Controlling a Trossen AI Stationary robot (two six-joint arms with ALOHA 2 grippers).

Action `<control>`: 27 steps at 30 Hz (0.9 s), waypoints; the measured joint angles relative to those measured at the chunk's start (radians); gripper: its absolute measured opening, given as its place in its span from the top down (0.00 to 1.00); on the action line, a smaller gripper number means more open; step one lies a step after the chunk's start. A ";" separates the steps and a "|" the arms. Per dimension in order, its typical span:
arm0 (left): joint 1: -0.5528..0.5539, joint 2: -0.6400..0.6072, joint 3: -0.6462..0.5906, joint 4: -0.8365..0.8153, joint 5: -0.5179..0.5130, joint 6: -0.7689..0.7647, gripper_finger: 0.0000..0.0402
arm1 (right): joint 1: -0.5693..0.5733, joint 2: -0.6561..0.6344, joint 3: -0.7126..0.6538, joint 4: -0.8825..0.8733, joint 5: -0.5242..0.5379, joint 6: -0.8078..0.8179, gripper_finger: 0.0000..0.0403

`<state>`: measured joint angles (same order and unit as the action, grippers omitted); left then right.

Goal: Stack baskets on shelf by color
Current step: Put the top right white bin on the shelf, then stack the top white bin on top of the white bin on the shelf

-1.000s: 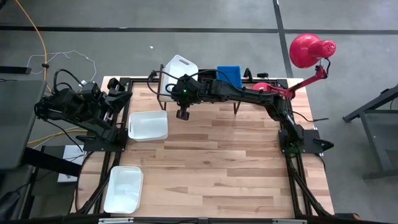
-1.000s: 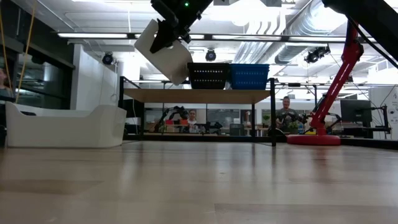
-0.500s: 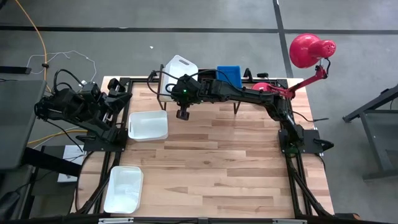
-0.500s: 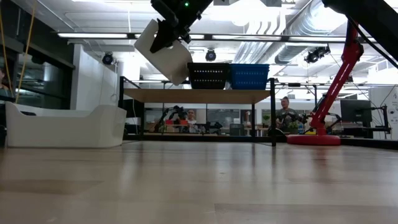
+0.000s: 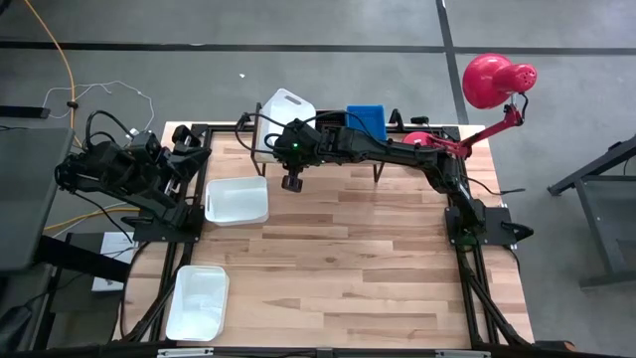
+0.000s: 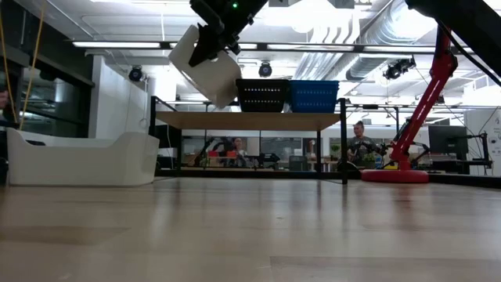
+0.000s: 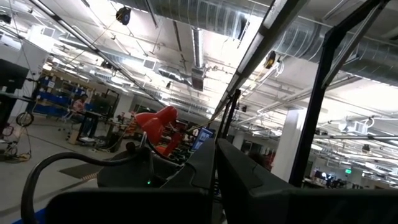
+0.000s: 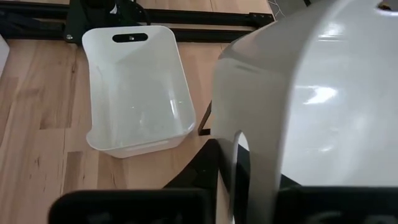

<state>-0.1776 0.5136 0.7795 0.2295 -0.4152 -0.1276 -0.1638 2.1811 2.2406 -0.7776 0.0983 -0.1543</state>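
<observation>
My right gripper (image 5: pixel 289 129) reaches across the shelf's (image 6: pixel 250 120) left end and is shut on a white basket (image 5: pixel 286 105), which shows tilted in the air in the low view (image 6: pixel 210 69). On the shelf's plank stand a black slotted basket (image 6: pixel 262 95) and a blue basket (image 6: pixel 315 95), side by side on their bottoms. Two more white baskets rest on the tabletop, one at mid-left (image 5: pixel 237 200) and one at the near left corner (image 5: pixel 197 301). My left gripper (image 5: pixel 189 155) waits, shut, folded back at the table's left edge. My right gripper holds the white basket by its wall at the rim (image 8: pixel 229 134), one finger (image 8: pixel 202 167) on one face of the wall and the other on its far face. The basket is lifted clear, tilted, and hangs below the fingers above the shelf's left end.
A red desk lamp (image 5: pixel 487 85) stands at the far right corner, its base (image 6: pixel 395 175) on the table. Black frame rails (image 5: pixel 467 268) run along both table sides. Bare wood (image 5: pixel 348 259) lies in the table's middle and near right. People sit in the room behind.
</observation>
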 joint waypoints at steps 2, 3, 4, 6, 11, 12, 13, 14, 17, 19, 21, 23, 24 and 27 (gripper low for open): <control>0.000 0.000 0.000 0.000 0.000 0.000 0.99 | 0.000 0.000 0.000 0.000 0.008 -0.001 0.94; 0.000 0.000 0.000 0.000 0.000 0.000 0.99 | 0.000 0.000 0.000 0.000 0.014 -0.001 0.91; 0.000 0.000 0.000 0.000 0.000 0.000 0.99 | 0.000 0.000 0.000 0.000 0.016 0.000 0.89; 0.000 0.000 0.000 0.000 0.000 0.000 0.99 | 0.000 0.000 0.000 0.000 0.020 -0.001 0.84; 0.000 0.000 0.000 0.000 -0.011 0.000 0.99 | -0.006 0.000 0.000 0.000 0.023 -0.001 0.75; 0.000 0.000 0.000 0.000 -0.016 0.000 0.99 | -0.008 0.000 0.000 0.000 0.023 0.000 0.73; 0.000 0.000 0.000 0.000 -0.017 0.000 0.99 | -0.011 0.000 0.000 0.000 0.024 -0.001 0.73; 0.000 0.000 0.000 0.000 -0.017 0.000 0.99 | -0.013 0.000 0.000 0.000 0.024 -0.002 0.72; 0.000 0.000 0.000 0.000 -0.017 0.000 0.99 | -0.019 0.000 0.000 0.001 0.028 -0.003 0.72; 0.000 0.000 0.000 0.000 -0.017 0.000 0.99 | -0.022 0.000 0.000 0.001 0.031 -0.003 0.72; 0.000 0.000 0.000 0.000 -0.019 0.000 0.99 | -0.025 0.000 0.003 0.004 0.031 -0.003 0.72; 0.000 0.000 0.000 0.000 -0.019 0.000 0.99 | -0.026 0.000 0.016 0.003 0.021 -0.008 0.72; 0.000 0.000 0.000 0.000 -0.021 0.000 0.99 | -0.026 -0.001 0.023 0.004 0.015 -0.011 0.72; 0.000 0.000 0.000 0.000 -0.036 0.000 0.99 | -0.026 -0.001 0.064 -0.031 0.000 -0.028 0.72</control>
<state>-0.1776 0.5133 0.7795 0.2291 -0.4512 -0.1276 -0.1902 2.1803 2.3051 -0.8083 0.0979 -0.1823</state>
